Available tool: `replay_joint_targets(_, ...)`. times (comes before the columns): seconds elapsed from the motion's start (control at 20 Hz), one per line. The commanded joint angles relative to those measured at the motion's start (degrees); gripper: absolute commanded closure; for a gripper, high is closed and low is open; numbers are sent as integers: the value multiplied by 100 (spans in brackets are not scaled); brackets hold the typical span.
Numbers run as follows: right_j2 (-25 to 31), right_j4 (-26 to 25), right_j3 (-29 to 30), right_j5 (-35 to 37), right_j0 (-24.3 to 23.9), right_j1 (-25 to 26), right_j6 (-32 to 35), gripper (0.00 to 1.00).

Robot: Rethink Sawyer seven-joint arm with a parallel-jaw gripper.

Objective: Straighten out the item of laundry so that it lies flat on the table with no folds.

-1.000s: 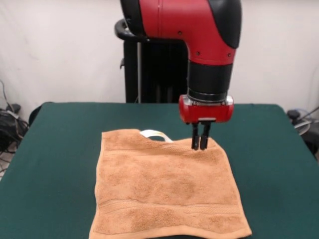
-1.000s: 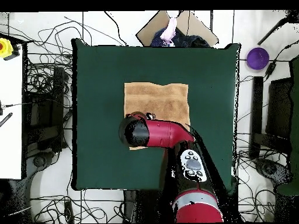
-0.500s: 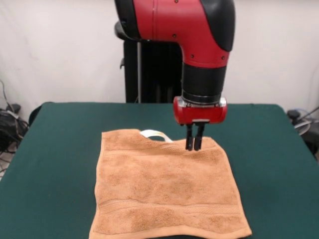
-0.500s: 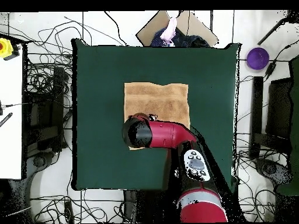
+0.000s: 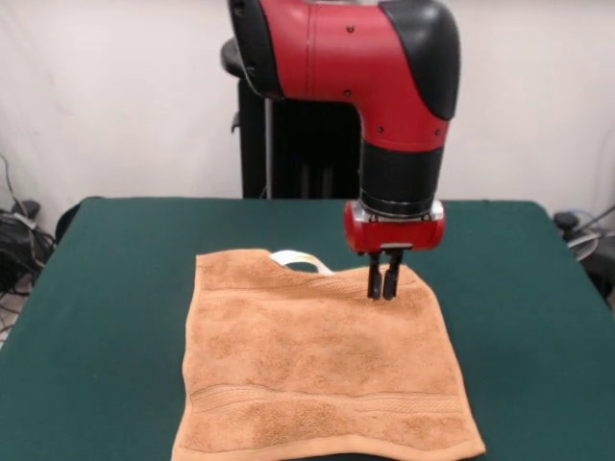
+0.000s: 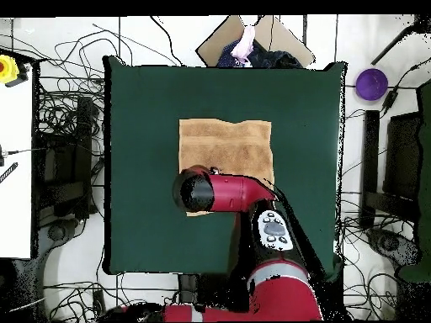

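End effector point(image 5: 385, 285) fingers narrow, tips at towel point(image 5: 322, 375) far edge; table point(image 5: 106, 317).

No text, label, brand or number can be read in either view

Front camera low, facing arm; overhead looks straight down; both share table point(image 5: 86, 288).

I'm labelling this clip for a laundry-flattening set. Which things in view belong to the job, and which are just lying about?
Part of the job:
- peach-orange terry towel, lying on the table
- dark green felt-topped table
- red and black arm's pincer, at the towel's far edge

Just lying about:
- purple round object, off the table
- yellow object on the white side surface
- tangled cables on the floor
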Motion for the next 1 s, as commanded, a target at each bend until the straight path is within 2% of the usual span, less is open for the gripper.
replay_joint_targets(0.05, -165, -157, -592, 211, 404, 458, 680, 100)
replay_joint_targets(0.4, -5, -72, -1049, 265, 249, 911, 523, 100)
replay_joint_targets(0.65, 35, -108, -1019, 111, 255, 1077, 574, 100)
replay_joint_targets(0.8, 536, -213, -959, 116, -264, 1278, 171, 100)
replay_joint_targets(1.0, 210, -332, -875, -448, 14, 1338, 538, 100)
